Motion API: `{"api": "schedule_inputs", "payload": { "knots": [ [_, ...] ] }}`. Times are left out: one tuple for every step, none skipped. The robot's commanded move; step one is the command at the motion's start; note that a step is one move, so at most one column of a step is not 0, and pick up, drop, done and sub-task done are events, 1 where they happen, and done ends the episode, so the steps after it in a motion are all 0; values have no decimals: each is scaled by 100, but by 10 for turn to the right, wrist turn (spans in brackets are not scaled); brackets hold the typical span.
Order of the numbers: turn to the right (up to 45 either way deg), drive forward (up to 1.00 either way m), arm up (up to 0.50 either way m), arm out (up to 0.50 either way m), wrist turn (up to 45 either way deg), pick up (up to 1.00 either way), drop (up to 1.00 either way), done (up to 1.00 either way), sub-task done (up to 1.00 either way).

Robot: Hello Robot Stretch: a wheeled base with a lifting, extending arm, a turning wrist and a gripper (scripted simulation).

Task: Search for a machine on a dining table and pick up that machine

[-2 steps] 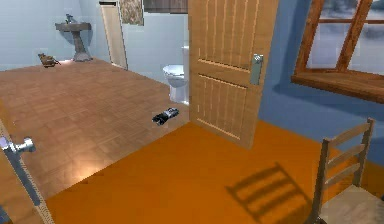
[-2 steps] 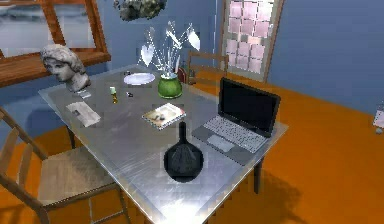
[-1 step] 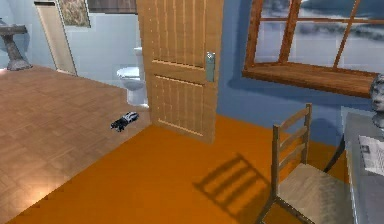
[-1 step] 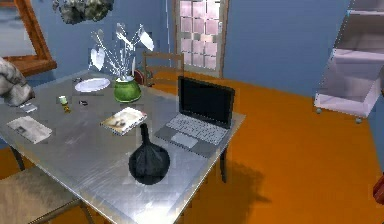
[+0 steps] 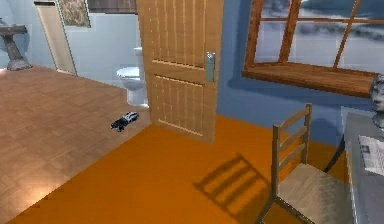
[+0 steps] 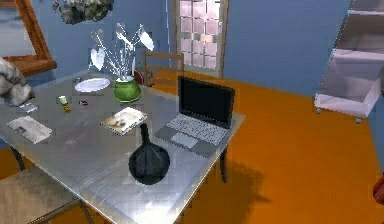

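The laptop sits lid up on the table, at two o'clock from the black vase, with a green pot at eleven. I can't tell the gripper's state.

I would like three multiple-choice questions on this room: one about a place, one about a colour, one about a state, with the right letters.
1. Where does the black vase stand? A) on a bed B) on the table, near the laptop C) in a sink
2. What colour is the pot under the plant? A) red B) white C) green
3. How is the laptop's lid? A) raised B) shut flat C) removed
Answers: 1 B, it stands on the grey tabletop beside the laptop. 2 C, the round pot is bright green. 3 A, the dark screen stands up behind the keyboard.
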Motion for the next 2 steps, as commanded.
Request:
{"api": "schedule_inputs", "payload": {
  "knots": [
    [0,0,26,0,0,0,0,0,0],
    [0,0,0,50,0,0,0,0,0]
  ]
}}
